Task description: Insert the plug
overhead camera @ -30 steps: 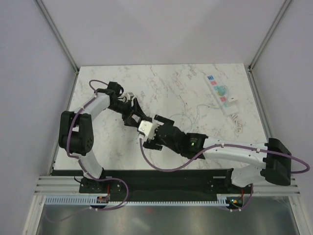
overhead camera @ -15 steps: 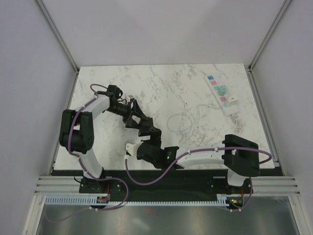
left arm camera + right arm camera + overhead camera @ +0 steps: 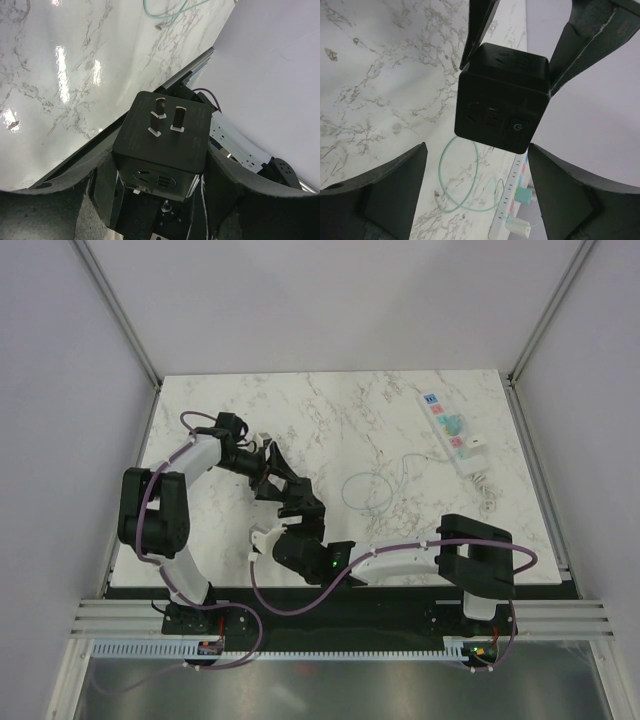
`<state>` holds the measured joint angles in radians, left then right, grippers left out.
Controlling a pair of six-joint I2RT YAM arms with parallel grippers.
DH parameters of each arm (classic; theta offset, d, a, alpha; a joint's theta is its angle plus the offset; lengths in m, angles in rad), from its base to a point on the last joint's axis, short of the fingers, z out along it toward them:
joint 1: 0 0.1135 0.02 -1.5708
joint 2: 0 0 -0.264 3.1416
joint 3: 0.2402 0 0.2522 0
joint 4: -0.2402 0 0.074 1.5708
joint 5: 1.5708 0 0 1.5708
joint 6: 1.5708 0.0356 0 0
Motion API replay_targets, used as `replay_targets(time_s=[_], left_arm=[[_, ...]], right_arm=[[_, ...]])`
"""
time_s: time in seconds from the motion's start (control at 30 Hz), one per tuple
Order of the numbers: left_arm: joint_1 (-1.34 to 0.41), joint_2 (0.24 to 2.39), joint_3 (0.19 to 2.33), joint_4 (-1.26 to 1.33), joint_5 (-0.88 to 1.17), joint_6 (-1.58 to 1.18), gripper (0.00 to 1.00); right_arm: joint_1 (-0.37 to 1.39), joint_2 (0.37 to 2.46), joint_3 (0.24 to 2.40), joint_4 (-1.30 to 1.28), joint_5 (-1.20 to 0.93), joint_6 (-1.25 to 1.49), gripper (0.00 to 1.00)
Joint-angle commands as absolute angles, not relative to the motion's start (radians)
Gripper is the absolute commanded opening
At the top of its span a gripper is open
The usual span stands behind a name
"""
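The plug (image 3: 162,125), a matte black cube, sits clamped between the fingers of the left tool (image 3: 154,161). It is held above the bench (image 3: 330,410) close to the near edge, left of the middle. The right tool (image 3: 476,150) gapes wide just beside it, gripping nothing. A white power strip (image 3: 452,432) lies by the far right corner.

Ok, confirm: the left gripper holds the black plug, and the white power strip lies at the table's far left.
Wrong side. The left gripper does hold the black plug, but the white power strip lies at the far right of the table, as the top view shows.
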<state>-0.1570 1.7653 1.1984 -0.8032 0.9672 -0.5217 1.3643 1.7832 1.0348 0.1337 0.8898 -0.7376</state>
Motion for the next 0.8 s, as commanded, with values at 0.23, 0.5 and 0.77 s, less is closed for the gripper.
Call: replay_targets(time_s=[0.23, 0.5, 0.77], left_arm=[[-0.183, 1.75, 1.16, -0.842, 1.06, -0.555, 0.02], [-0.184, 1.755, 1.141, -0.819, 1.137, -0.638, 0.02], [-0.184, 1.752, 1.081, -0.793, 1.227, -0.686, 0.02]], right_arm=[[1.312, 1.674, 1.132, 0.06, 0.812, -0.602, 0.98], [1.212, 1.557, 1.285, -0.345, 0.397, -0.414, 0.98], [1.192, 1.644, 1.434, -0.514, 0.428, -0.433, 0.98]])
